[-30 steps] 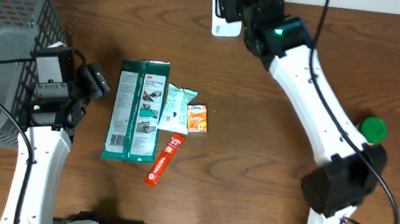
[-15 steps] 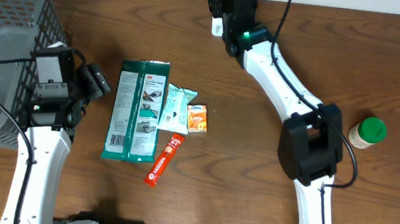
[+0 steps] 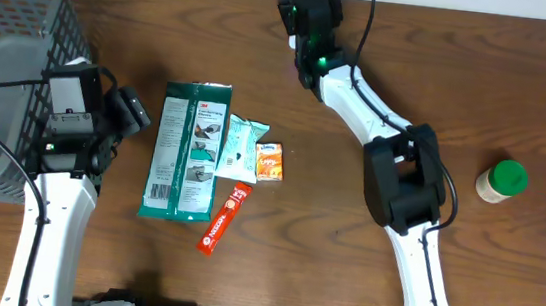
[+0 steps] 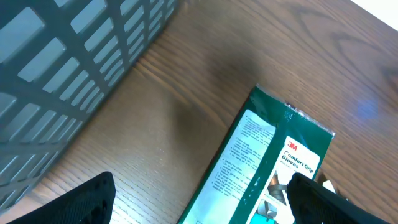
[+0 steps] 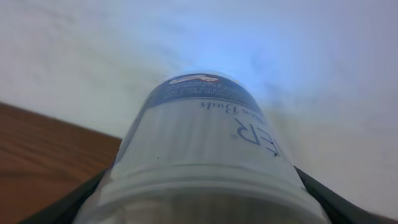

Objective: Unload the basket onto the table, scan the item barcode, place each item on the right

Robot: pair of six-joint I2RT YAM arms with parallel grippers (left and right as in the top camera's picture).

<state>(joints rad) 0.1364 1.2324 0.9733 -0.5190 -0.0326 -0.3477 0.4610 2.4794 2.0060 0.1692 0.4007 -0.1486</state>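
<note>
The grey mesh basket (image 4: 62, 74) stands ahead and left of the left claw (image 4: 202, 199), whose fingers (image 4: 93, 199) are wide apart and hold nothing. The green 3M gloves pack (image 4: 267, 162) lies just ahead of it, on the right. The right claw (image 5: 202, 202) is clamped on the clear tub marked Buds (image 5: 199, 137), which sticks out forward between its fingers.

On the brown wooden desk (image 3: 520, 86), a green glove packet (image 3: 190, 150) lies left of centre; a pale tissue pack (image 3: 242, 138), small orange box (image 3: 269, 161) and red sachet (image 3: 225, 219) sit just beside its right side. A green-lidded jar (image 3: 503, 181) stands well apart, right
</note>
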